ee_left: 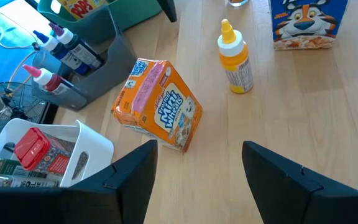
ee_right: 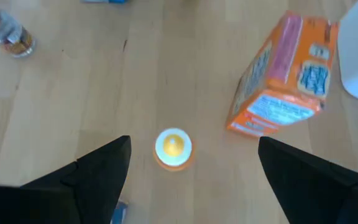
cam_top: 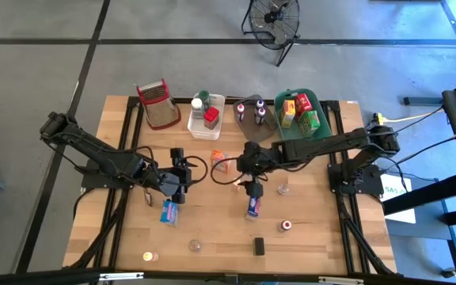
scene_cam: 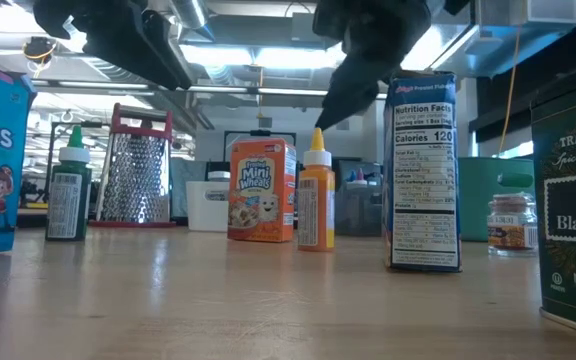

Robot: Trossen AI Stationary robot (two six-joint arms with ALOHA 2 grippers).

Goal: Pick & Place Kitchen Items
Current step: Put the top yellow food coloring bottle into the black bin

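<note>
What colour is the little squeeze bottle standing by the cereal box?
Orange-yellow, with a yellow cap; the squeeze bottle shows best in the left wrist view.

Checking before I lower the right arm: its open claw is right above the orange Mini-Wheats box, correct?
Not quite. The right claw is open, but the right wrist view shows it over the yellow-capped bottle; the orange Mini-Wheats box lies off to one side.

Orange Mini-Wheats box (ee_left: 158, 104) upright mid-table; yellow-capped orange bottle (ee_left: 235, 57) upright just beside it; blue cereal box (cam_top: 253, 206) nearby, apparently upright; 1 blue box (cam_top: 169, 211) also upright.
</note>
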